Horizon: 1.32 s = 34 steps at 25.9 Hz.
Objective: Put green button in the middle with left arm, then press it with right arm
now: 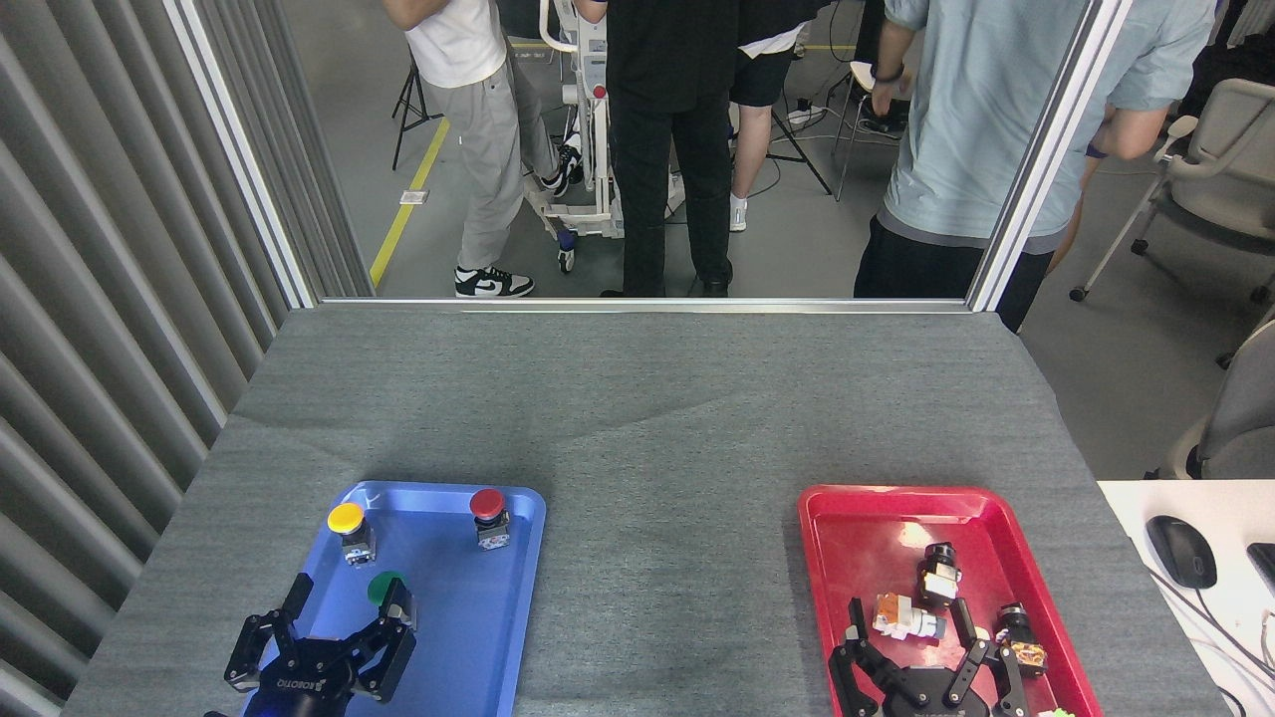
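Both grippers low at the near table edge, button in its tray.

Left gripper (329, 617), fingers spread wide, hovers just in front of the green button (389, 594) standing in the blue tray (498, 617); the middle (667, 558) lies bare; right gripper (921, 647) gapes over the red tray (857, 518).

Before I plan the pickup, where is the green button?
In the head view, the green button stands in the blue tray at lower left, nearer than the yellow button, just beyond the left end effector's open fingers.
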Each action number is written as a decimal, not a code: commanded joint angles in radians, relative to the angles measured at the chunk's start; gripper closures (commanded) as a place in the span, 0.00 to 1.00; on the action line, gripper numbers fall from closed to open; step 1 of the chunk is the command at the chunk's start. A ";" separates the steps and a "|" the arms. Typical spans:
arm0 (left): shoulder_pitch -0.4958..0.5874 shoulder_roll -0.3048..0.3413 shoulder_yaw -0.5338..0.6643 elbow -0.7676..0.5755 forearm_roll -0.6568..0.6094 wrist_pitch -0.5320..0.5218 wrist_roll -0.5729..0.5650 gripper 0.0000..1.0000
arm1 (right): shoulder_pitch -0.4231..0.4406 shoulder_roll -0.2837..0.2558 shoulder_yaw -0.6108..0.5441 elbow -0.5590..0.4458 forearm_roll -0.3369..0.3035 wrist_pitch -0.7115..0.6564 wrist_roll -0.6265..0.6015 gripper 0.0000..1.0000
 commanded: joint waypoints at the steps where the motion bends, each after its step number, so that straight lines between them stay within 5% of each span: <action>1: 0.002 -0.001 0.000 0.000 0.000 0.006 -0.002 0.01 | 0.001 0.004 0.000 0.000 0.006 0.000 0.000 0.00; 34: -0.088 -0.081 -0.084 0.276 -0.067 0.097 -0.001 0.05 | 0.001 0.013 -0.003 -0.002 0.006 0.035 0.008 0.00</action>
